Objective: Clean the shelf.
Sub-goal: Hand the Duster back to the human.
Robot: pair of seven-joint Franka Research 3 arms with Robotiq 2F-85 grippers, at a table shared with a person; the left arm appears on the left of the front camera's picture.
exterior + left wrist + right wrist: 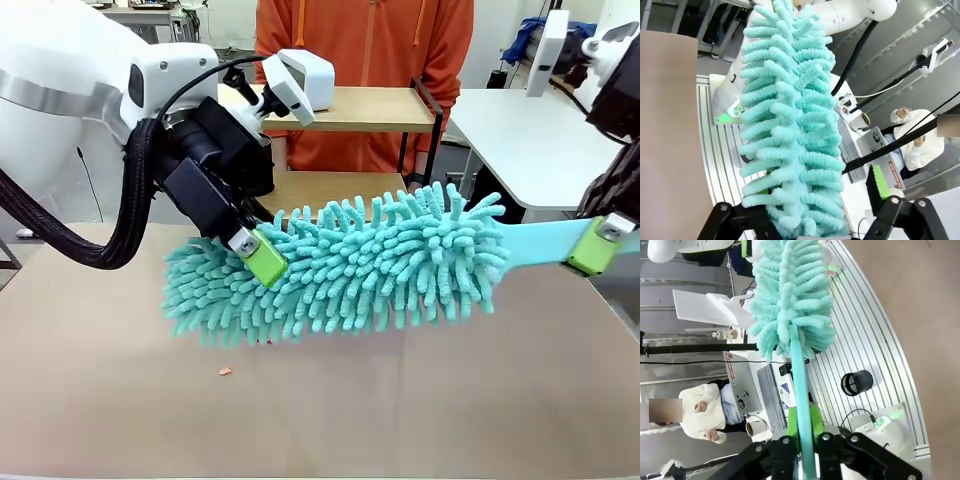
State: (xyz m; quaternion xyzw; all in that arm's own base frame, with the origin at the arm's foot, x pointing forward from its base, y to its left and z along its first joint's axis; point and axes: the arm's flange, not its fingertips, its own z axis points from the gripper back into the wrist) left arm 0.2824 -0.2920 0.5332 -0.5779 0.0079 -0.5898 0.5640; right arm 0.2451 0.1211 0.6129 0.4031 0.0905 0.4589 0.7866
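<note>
One gripper held a teal duster (350,265) level above the near table (320,410): our left gripper (262,256) was closing around its fluffy head, our right gripper (597,246) clamped the handle, probably steadying it. The shelf (360,110) stood far behind, partly hidden by our left arm.

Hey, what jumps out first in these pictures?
A big fluffy teal duster stretches across the middle above the brown table. The left gripper is closing around its fuzzy head while the right gripper clamps its flat handle. Behind it stands a wooden shelf and a person in orange.
</note>
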